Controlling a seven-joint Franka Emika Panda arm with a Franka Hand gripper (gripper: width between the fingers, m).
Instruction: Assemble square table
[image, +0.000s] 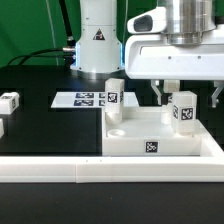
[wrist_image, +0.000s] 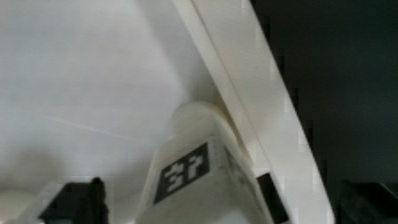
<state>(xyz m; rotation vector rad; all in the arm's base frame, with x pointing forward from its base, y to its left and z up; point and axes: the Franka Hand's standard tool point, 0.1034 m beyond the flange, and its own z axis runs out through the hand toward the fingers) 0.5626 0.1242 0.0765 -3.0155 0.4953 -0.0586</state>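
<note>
Watching from my station, I saw the pincer (image: 186, 94) hanging with its jaws open, but not fully, gripping nothing. Its two fingers (image: 157, 92) straddled an upright leg (image: 183, 110), and the exterior view showed a gap on each side. That leg stood on the near corner of the square table (image: 150, 135), at the exterior view's right. The slab itself lay flat on the black counter (image: 40, 125), just behind the long white rail (image: 90, 170), with its edge tag facing the camera.

A second leg (image: 113, 93) stood upright at the slab's far corner on the exterior view's left, and an open round socket (image: 118, 131) showed in the near corner on that side. A loose leg (image: 9, 101) lay on the counter well off to the exterior view's left. The marker board (image: 82, 99) lay flat beyond the slab, in front of the robot base (image: 97, 45).

The wrist view looked down on the upright leg (wrist_image: 187, 170) — tag showing — between the dark fingertips (wrist_image: 80, 200), with the slab's raised rim (wrist_image: 249, 90) running beside it.
</note>
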